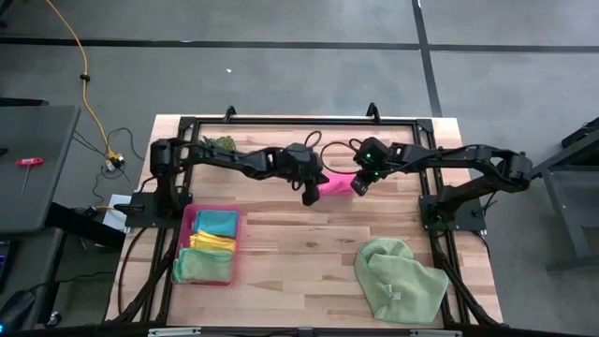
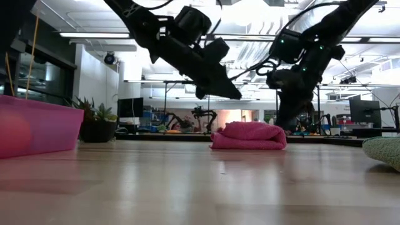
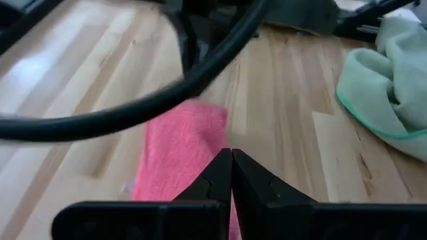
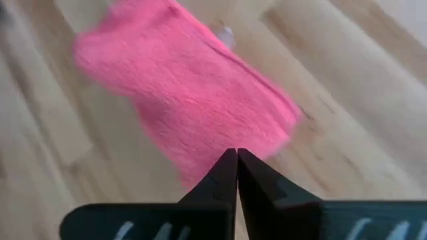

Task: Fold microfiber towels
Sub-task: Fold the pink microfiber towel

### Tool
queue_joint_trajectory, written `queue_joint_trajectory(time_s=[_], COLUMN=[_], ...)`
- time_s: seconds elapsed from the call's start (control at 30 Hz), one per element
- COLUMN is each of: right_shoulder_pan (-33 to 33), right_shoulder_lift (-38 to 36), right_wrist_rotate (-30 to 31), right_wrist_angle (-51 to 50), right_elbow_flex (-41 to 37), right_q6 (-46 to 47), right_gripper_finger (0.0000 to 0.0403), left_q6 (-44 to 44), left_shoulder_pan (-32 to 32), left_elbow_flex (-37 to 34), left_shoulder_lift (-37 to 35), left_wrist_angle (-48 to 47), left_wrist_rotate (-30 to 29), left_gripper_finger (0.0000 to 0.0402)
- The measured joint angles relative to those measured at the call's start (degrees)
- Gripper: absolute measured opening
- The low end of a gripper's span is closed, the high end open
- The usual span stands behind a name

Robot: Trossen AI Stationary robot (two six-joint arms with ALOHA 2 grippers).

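Note:
The hot pink towel (image 1: 334,184) lies folded into a small flat bundle (image 2: 249,135) on the far middle of the table. My left gripper (image 1: 308,197) is shut, at the bundle's left end and raised clear above it (image 2: 235,95). My right gripper (image 1: 358,187) is shut at the bundle's right end, pointing steeply down (image 4: 237,153); nothing shows between its fingers. A pale green towel (image 1: 401,278) lies crumpled at the near right. Teal, yellow and pale green towels lie folded in the pink tray (image 1: 185,245). My right gripper stands shut over the pink towel's right end (image 4: 220,127), coming from above at a slant. In the low view the bundle hides its fingertips, so I cannot tell whether they touch the cloth. My left gripper touches nothing.
The pink tray (image 2: 37,125) stands at the near left. A small spiky plant (image 1: 220,142) sits at the far left corner. Bare wood lies open in the near middle, between the tray and the green towel (image 3: 393,80). A black cable (image 3: 167,93) hangs across the left wrist view.

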Motion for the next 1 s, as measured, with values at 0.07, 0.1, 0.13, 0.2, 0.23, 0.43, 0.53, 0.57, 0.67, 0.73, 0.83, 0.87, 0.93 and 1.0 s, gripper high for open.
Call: queue_joint_trajectory(time_s=[0.07,0.1,0.13,0.2,0.23,0.43,0.53,0.57,0.67,0.73,0.83,0.87,0.93,1.0], right_shoulder_pan=[0.17,0.41,0.71,1.25,1.39,1.38,1.22,1.24,1.33,1.33,1.33,1.33,1.33,1.33], right_shoulder_lift=[-0.08,-0.08,-0.08,-0.08,-0.08,0.36,0.4,0.65,1.73,2.49,3.27,3.36,3.33,3.33], right_wrist_rotate=[-1.21,-1.63,-1.63,-1.64,-1.61,-0.22,-0.07,-0.07,0.52,0.42,-0.65,-0.68,-0.71,-0.75], right_wrist_angle=[3.27,4.57,5.94,7.79,8.09,13.57,18.82,19.82,21.08,22.13,23.58,23.59,23.63,23.63], right_elbow_flex=[-0.97,-1.21,-1.41,-1.99,-2.36,-5.86,-7.75,-8.17,-8.39,-8.39,-8.37,-8.37,-8.37,-8.35], right_q6=[1.4,1.72,2.22,2.91,2.95,5.01,7.26,7.78,8.78,8.84,8.93,9.13,9.1,9.1], right_gripper_finger=[0.0003,0.0002,0.0001,0.0001,0.0001,0.0,0.0,0.0,0.0,0.0,0.0,0.0,0.0,0.0], left_q6=[-0.43,-0.4,-0.4,-0.23,-0.32,1.64,4.13,4.72,6.35,7.51,11.28,13.01,16.46,18.58], left_shoulder_pan=[-0.51,-0.72,-0.78,-0.78,-0.74,0.03,-0.06,-0.14,-0.28,-0.26,0.14,0.23,0.27,0.24], left_elbow_flex=[0.0,0.0,0.03,0.74,0.81,3.19,3.35,3.46,3.47,3.43,3.38,3.24,3.07,3.01], left_shoulder_lift=[1.47,2.06,2.67,4.4,5.05,9.19,9.77,9.67,9.51,9.53,9.53,9.53,9.53,9.53], left_wrist_angle=[2.42,3.46,4.17,4.5,4.18,6.24,5.74,6.12,5.98,5.68,3.31,2.4,0.99,-1.25], left_wrist_rotate=[-0.72,-0.73,-0.83,-2.24,-3.22,-5.65,-6.05,-5.9,-5.42,-5.41,-5.64,-5.66,-5.88,-7.46], left_gripper_finger=[0.0,0.0,0.0,0.0,0.0,0.0,0.0,0.0,0.0,0.0,0.0,0.0,0.0,0.0])
